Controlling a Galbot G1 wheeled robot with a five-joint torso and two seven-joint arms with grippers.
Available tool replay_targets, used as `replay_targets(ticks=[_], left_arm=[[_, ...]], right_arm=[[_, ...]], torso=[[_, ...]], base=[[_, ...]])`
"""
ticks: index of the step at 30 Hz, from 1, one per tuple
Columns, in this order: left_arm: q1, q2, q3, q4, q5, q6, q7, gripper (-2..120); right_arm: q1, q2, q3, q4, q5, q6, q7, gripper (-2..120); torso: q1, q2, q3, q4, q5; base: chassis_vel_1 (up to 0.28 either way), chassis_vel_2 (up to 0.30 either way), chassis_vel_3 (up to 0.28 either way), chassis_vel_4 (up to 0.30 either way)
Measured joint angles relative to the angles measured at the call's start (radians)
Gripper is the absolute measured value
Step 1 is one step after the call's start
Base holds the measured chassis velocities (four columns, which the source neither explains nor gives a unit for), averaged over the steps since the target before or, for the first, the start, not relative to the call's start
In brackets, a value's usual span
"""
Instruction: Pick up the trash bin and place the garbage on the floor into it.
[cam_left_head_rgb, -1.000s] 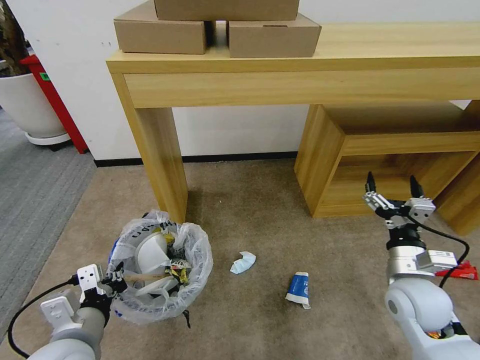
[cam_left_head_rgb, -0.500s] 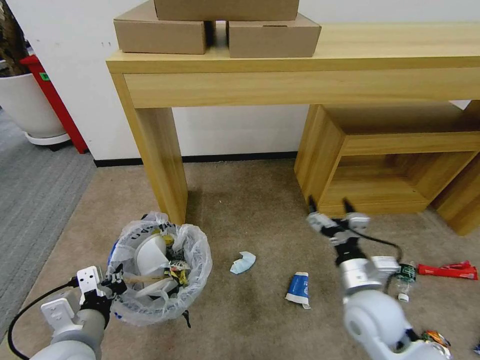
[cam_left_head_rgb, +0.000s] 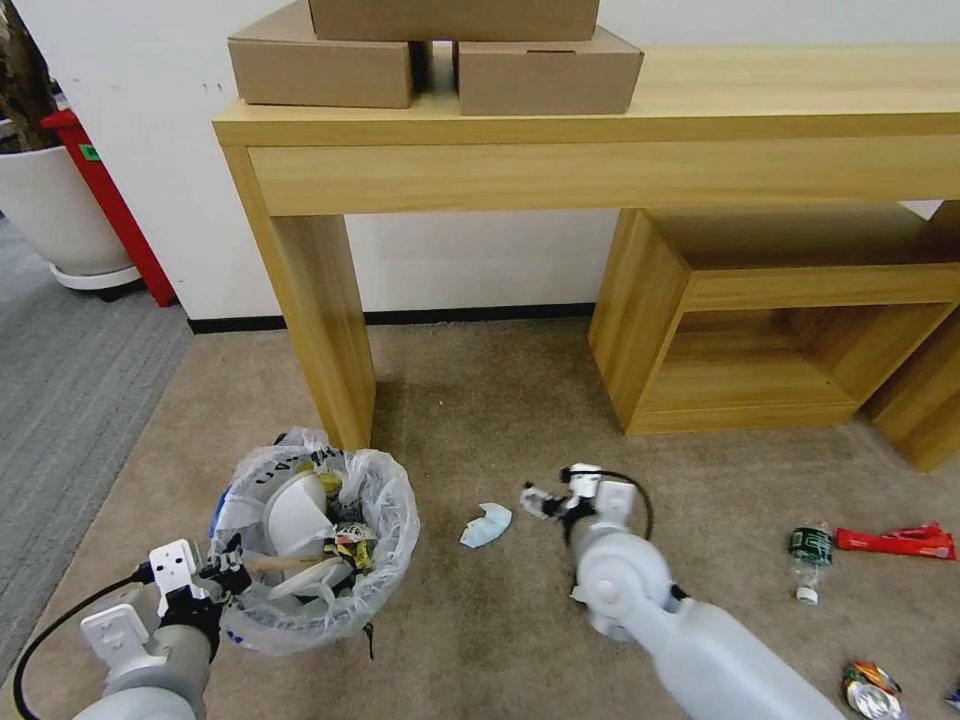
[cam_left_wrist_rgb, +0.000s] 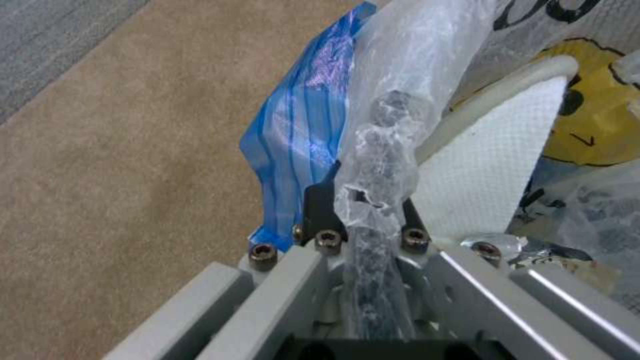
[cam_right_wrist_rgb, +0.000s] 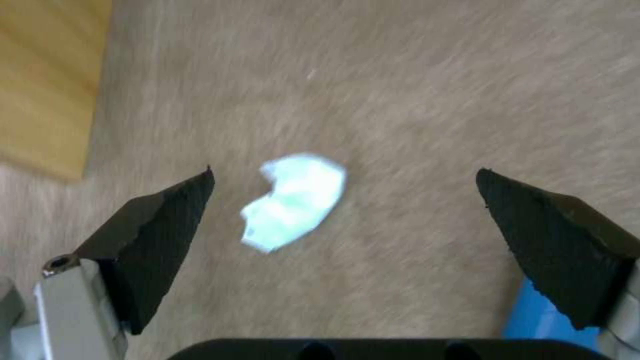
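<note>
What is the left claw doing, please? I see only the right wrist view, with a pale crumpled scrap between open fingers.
Observer: The left claw is shut on the rim of the trash bin, pinching its plastic liner.
Operator: Thank you. Where is the bin relative to my scrap?
Observer: In the head view it is on the robot's left of the crumpled scrap, beside the desk leg.
Operator: Is there other litter nearby?
Observer: Yes. A green bottle, a red packet and a crushed can lie further to the robot's right.
</note>
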Motion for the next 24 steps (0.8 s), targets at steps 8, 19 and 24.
replay_targets(ticks=[8, 19, 24], left_arm=[[0.006, -0.023, -0.006, 0.004, 0.007, -0.005, 0.0, 0], [0.012, -0.027, -0.016, 0.005, 0.007, -0.011, 0.0, 0], [0.018, -0.026, -0.015, 0.001, 0.005, -0.011, 0.0, 0]], right_arm=[[0.154, 0.147, -0.141, -0.226, 0.006, -0.01, 0.016, 100], [0.194, 0.257, -0.168, -0.442, -0.076, 0.004, -0.006, 100], [0.194, 0.291, -0.159, -0.531, -0.113, 0.02, -0.028, 100]], torso=[[0.0, 0.0, 0.0, 0.0002, 0.0002], [0.0, 0.0, 0.0, -0.0001, 0.0], [0.0, 0.0, 0.0, -0.0001, 0.0001]], base=[[0.0, 0.0, 0.0, 0.0], [0.0, 0.0, 0.0, 0.0], [0.0, 0.0, 0.0, 0.0]])
